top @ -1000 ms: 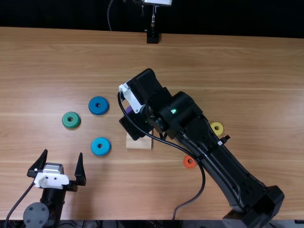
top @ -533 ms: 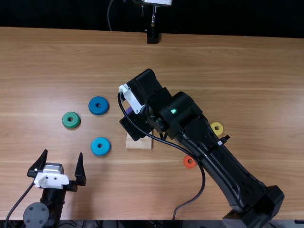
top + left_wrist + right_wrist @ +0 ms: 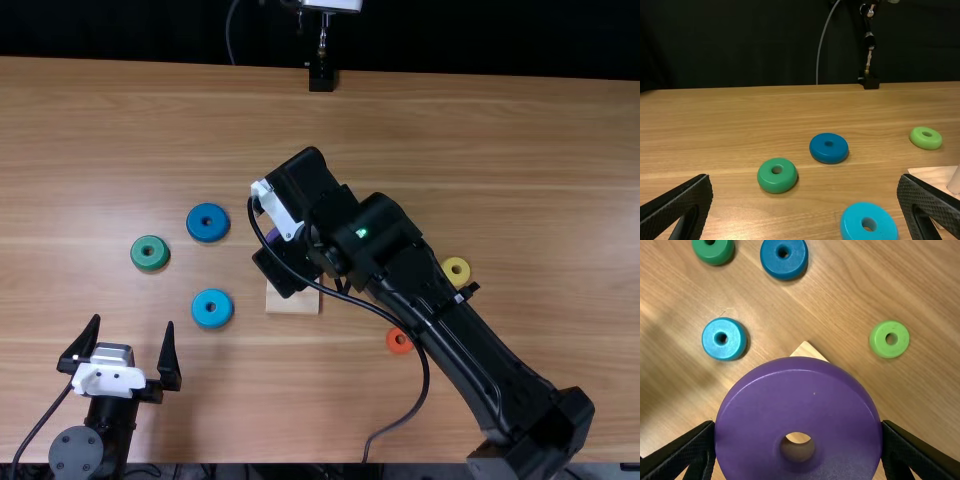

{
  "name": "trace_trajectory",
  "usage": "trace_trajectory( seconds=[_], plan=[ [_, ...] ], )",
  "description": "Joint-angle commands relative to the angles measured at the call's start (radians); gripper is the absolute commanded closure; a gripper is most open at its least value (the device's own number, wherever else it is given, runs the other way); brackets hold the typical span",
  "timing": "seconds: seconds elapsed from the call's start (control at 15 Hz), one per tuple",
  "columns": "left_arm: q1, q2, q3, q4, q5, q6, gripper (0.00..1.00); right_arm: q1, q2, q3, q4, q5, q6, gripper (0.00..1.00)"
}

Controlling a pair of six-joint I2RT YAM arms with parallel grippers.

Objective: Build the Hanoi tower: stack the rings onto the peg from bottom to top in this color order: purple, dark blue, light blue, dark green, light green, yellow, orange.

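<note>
the right arm (image 3: 455, 315) has shifted slightly; the right gripper (image 3: 284, 264) pinches the purple ring (image 3: 800, 412) over the peg base (image 3: 292, 302). the left gripper (image 3: 133, 320), spread wide, is left of that base.

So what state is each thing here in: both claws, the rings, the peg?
Left gripper: open, empty
Right gripper: closed on purple ring
Purple ring: held over the base
Peg: visible part bare
Dark blue ring: flat on table
Light blue ring: flat on table
Dark green ring: flat on table
Light green ring: flat on table
Yellow ring: flat on table
Orange ring: flat on table
</note>
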Motion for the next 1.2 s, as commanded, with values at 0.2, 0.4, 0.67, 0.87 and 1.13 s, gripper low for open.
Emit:
trace_trajectory(
  seconds=[0.2, 0.4, 0.67, 0.87, 1.13],
  plan=[
    [0.007, -0.012, -0.025, 0.005, -0.004, 0.011, 0.00, -0.008, 0.021, -0.014, 0.000, 0.003, -0.011, 0.51],
    [0.007, -0.012, -0.025, 0.005, -0.004, 0.011, 0.00, -0.008, 0.021, -0.021, -0.002, 0.036, -0.009, 0.00],
    [0.006, -0.012, -0.025, 0.005, -0.004, 0.009, 0.00, -0.008, 0.019, -0.019, 0.013, 0.038, -0.011, 0.00],
    [0.006, -0.012, -0.025, 0.005, -0.004, 0.009, 0.00, -0.008, 0.019, -0.004, 0.020, 0.038, -0.007, 0.00],
    [0.006, -0.012, -0.025, 0.005, -0.004, 0.011, 0.00, -0.065, 0.010, -0.042, 0.081, 0.036, -0.007, 0.00]
  ],
)
